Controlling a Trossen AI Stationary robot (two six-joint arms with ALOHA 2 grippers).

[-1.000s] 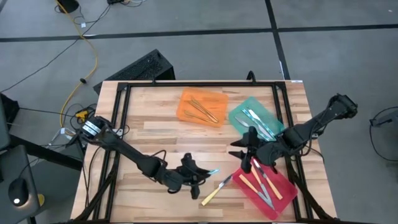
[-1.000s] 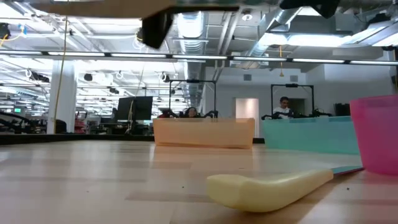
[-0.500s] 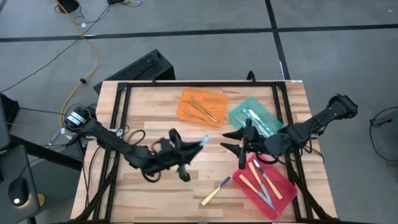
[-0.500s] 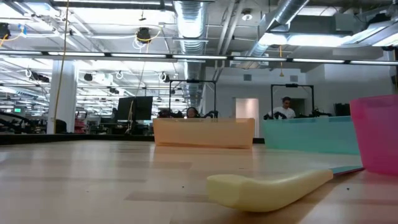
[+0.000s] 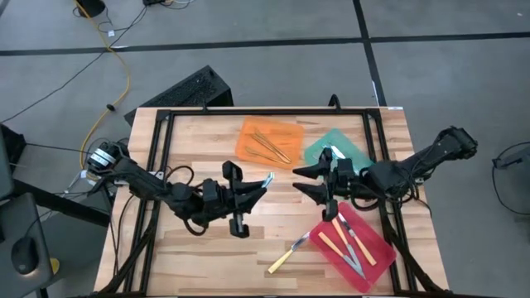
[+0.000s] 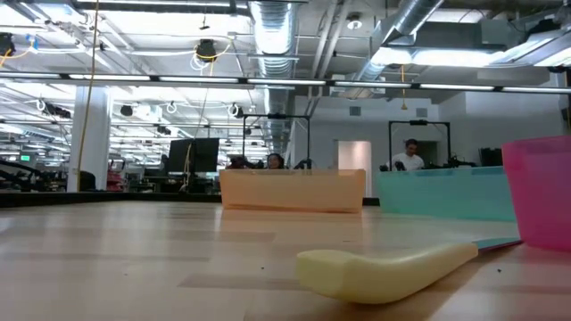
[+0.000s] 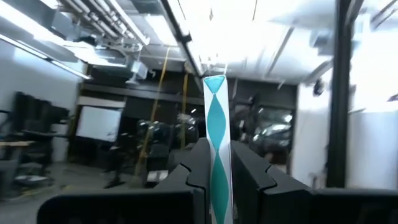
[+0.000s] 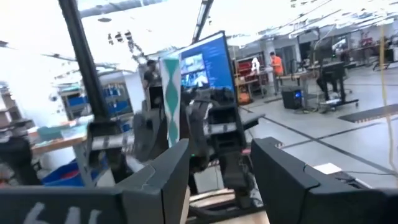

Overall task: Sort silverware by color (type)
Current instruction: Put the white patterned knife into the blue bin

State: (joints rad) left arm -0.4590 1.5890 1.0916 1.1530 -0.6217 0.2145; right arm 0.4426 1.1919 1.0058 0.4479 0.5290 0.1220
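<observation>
**Blue-handled utensil held up between the two arms**

Fingers of the left gripper [image 5: 248, 192] are clenched on a blue-handled utensil [image 5: 267, 180], raised above the middle of the wooden table [image 5: 190, 161]. In the left wrist view the teal-and-white patterned handle [image 7: 216, 143] stands up between the two dark fingers [image 7: 198, 168]. The right gripper [image 5: 310, 180] faces it from just beside, its jaws spread and holding nothing; the right wrist view shows the same patterned handle [image 8: 170, 99] ahead of its parted fingers [image 8: 163, 177], clamped in the left gripper.

Near the table's front edge a yellow-handled utensil [image 5: 286, 252] lies loose on the wood, just beside the red tray [image 5: 371, 261]; in the low view its pale handle [image 6: 384, 267] fills the foreground. The red tray holds several yellow-orange-handled pieces [image 5: 341, 240]. The orange tray [image 5: 248, 141] at the back carries gold pieces [image 5: 272, 146]. The green tray [image 5: 352, 149], next to the orange one, holds blue-handled pieces [image 5: 334, 154] and is partly covered by the right arm.

In the low view, people [image 6: 409, 155] show far off in the room beyond the table.
</observation>
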